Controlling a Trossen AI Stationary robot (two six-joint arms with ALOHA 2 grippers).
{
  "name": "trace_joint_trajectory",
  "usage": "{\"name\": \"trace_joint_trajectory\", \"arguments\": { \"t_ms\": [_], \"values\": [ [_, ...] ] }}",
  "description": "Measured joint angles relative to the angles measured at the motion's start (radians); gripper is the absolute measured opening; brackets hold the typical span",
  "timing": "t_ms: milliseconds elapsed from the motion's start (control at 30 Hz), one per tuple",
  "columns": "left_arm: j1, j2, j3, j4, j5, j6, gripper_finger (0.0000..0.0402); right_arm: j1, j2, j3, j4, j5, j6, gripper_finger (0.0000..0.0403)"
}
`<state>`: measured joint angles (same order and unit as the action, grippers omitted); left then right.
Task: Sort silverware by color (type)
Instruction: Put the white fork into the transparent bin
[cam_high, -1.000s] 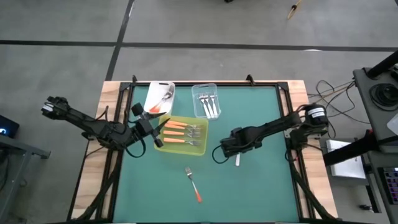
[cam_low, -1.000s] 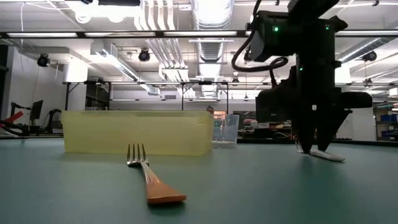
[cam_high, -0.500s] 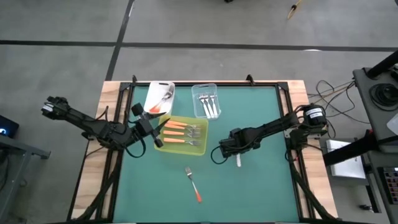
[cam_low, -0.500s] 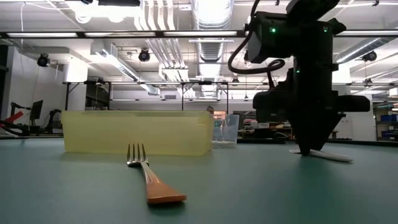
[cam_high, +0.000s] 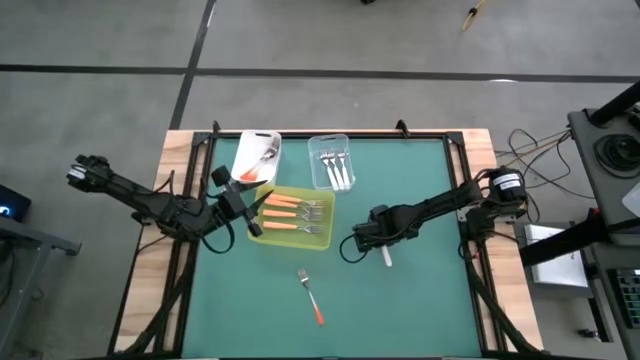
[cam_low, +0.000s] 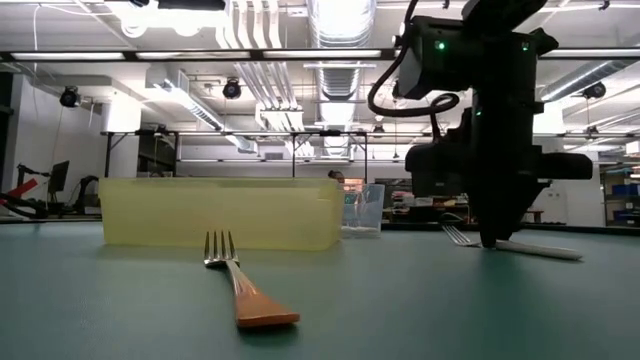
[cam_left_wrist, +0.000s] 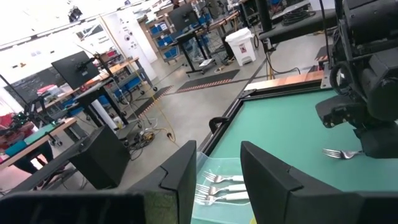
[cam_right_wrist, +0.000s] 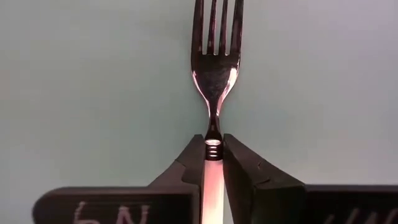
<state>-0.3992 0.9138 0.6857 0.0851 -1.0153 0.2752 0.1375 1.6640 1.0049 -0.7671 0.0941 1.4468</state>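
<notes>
Right gripper (cam_right_wrist: 212, 163) now clamped on white-handled fork (cam_right_wrist: 214, 81), wide apart a second ago. Probably ready for lifting off desk (cam_high: 420, 290); left gripper (cam_left_wrist: 214, 177) apart, waiting by yellow tray (cam_high: 262, 238).

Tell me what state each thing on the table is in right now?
White-handled fork: flat on the mat, pinched at its neck.
Right gripper: shut on that fork.
Left gripper: open, empty, beside the yellow tray.
Orange-handled fork: lying loose on the mat.
Clear tub: holds white-handled forks.
</notes>
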Motion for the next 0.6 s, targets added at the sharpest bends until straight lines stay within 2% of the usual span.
{"name": "trace_joint_trajectory", "arguments": {
  "t_ms": [333,600],
  "values": [
    [0.0,0.0,0.0,-0.006,0.0,0.0,0.0107,-0.001,-0.108,0.01,-0.015,0.018,-0.025,0.0024],
    [0.0,0.0,0.0,-0.004,0.0,0.0,0.0107,-0.029,-0.147,0.158,-0.023,0.066,-0.141,0.0024]
  ]
}}
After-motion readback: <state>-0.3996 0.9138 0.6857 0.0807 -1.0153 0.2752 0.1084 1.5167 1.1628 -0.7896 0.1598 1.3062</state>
